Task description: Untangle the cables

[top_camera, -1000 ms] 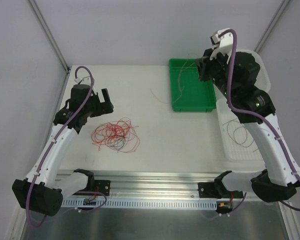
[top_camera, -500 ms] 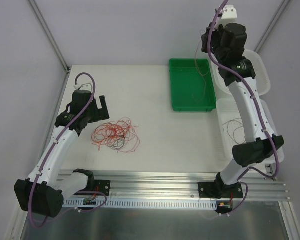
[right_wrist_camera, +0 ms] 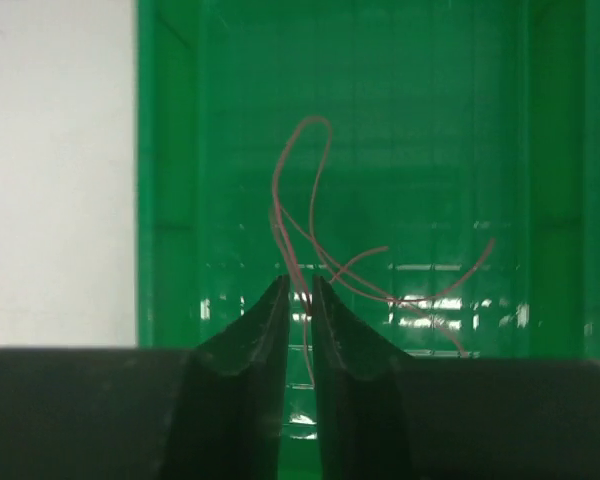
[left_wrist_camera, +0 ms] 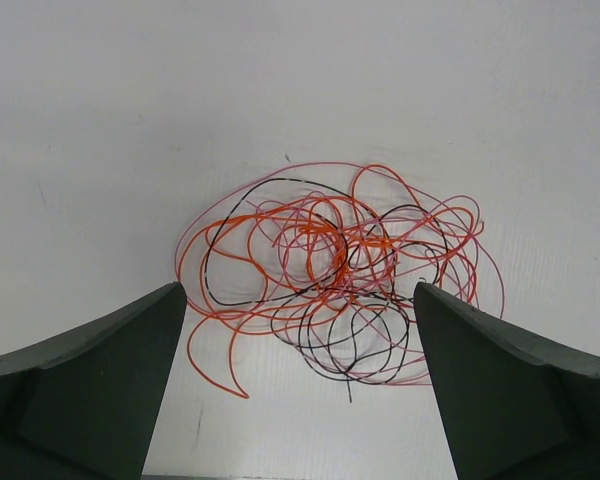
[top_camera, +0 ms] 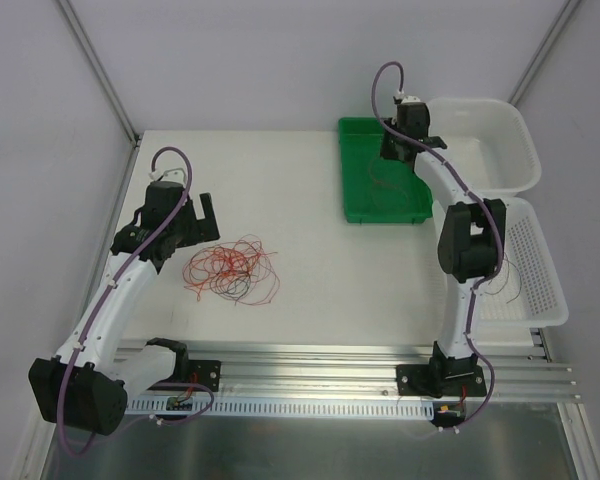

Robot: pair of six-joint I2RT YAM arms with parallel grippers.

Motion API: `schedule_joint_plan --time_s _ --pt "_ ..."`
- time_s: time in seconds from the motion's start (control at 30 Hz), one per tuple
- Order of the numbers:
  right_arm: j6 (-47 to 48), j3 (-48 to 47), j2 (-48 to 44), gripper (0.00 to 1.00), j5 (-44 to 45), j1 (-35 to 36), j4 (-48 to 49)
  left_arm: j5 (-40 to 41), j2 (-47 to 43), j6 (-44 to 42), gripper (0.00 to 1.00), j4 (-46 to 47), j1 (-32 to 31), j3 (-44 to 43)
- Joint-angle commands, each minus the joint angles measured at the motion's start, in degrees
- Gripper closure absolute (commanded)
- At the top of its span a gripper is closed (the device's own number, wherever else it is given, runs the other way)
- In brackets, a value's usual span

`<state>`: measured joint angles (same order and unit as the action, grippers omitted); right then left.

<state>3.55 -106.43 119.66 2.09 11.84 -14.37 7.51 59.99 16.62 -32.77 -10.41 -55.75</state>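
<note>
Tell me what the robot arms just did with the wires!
The right arm swung down from high up and now stretches low over the green tray. The right fingers stay pinched on one thin pink cable, whose tail has come down into the tray. The left arm, its left fingers open, barely moved. The tangled cables lie where they were.

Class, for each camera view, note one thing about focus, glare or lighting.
Top external: evenly lit, sharp, only faint shadows. Left wrist: the cable tangle is crisp, the left gripper's fingers dark. Right wrist: blurred throughout, white glare patches on the green tray, right gripper near-black, pinched red cable soft.
</note>
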Motion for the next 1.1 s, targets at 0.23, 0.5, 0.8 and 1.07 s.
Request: schedule_joint_plan --time_s 0.23,0.5,0.8,1.07 --pt "-2.77 5.98 -8.81 0.10 -3.47 0.47 -2.14 -2.85 -0.75 -0.71 0.01 0.96 0.22 0.46" --pt "-0.12 11.59 -20.94 0.02 -5.69 9.33 -11.03 -2.68 -1.45 -0.45 0.01 0.96 0.22 0.64" --pt "-3.38 22.67 -24.57 0.19 -12.19 27.44 -5.85 -2.94 -1.19 0.08 0.01 0.96 0.22 0.81" --pt "-14.96 28.11 -18.68 0.29 -15.27 37.28 6.71 -2.94 -0.40 0.16 0.01 0.96 0.22 0.99"
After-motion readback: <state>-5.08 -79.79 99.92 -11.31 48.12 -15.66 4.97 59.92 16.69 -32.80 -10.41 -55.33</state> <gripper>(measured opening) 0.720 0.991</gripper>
